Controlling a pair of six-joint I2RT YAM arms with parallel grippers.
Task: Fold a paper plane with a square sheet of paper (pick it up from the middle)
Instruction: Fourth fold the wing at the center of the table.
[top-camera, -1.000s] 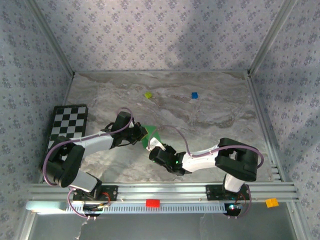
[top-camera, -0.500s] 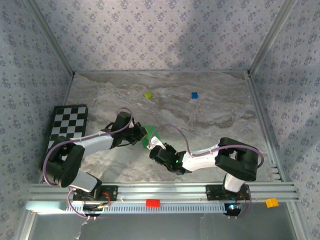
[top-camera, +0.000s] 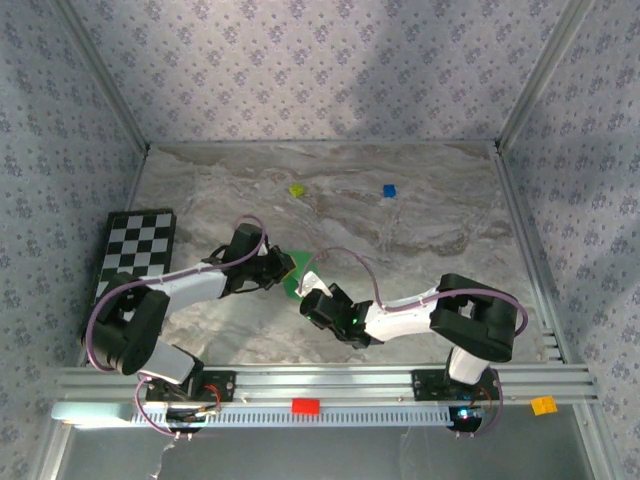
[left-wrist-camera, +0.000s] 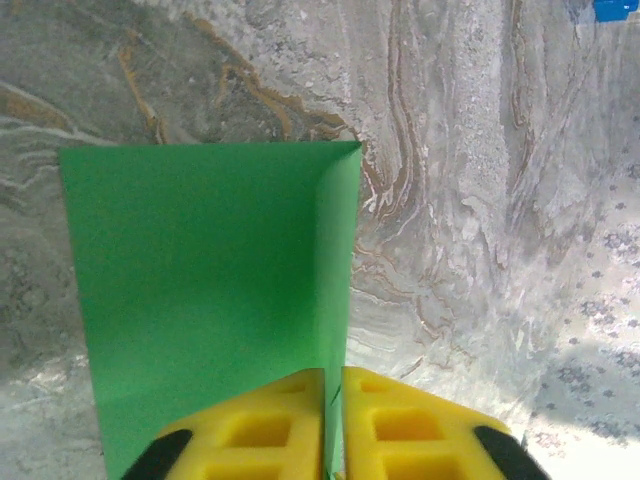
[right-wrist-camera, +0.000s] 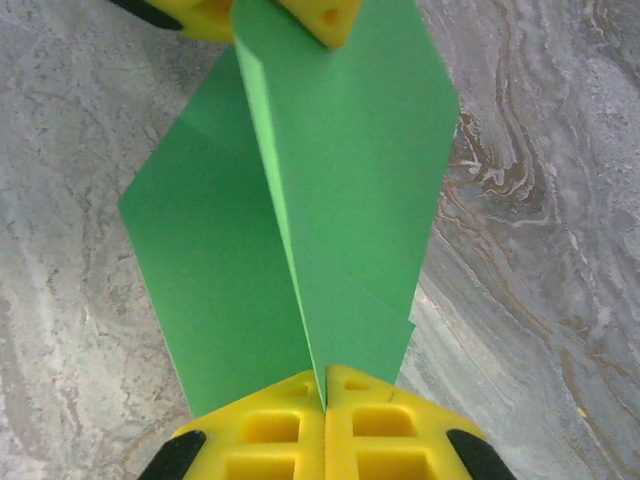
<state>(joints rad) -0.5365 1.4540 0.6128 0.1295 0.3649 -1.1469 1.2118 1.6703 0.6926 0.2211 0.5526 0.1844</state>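
The square sheet of paper (top-camera: 301, 267) is bright green, folded along a crease, and held up off the table between both arms. My right gripper (right-wrist-camera: 325, 372) is shut on the near end of the crease, and the sheet (right-wrist-camera: 340, 180) fans out to both sides beyond it. My left gripper (left-wrist-camera: 333, 372) stands with its yellow jaws a narrow slit apart around the paper's (left-wrist-camera: 200, 270) folded edge. Its fingertips (right-wrist-camera: 325, 20) show at the far end of the sheet in the right wrist view. From above, the left gripper (top-camera: 283, 275) and right gripper (top-camera: 308, 296) nearly meet at the paper.
A black-and-white checkerboard (top-camera: 138, 248) lies at the table's left edge. A tiny yellow-green block (top-camera: 296, 189) and a blue block (top-camera: 389, 190) sit toward the back. Red (top-camera: 305, 406) and orange (top-camera: 543, 405) blocks rest on the front rail.
My right gripper has closed fully on the paper's crease. My left gripper's jaws have parted a little.
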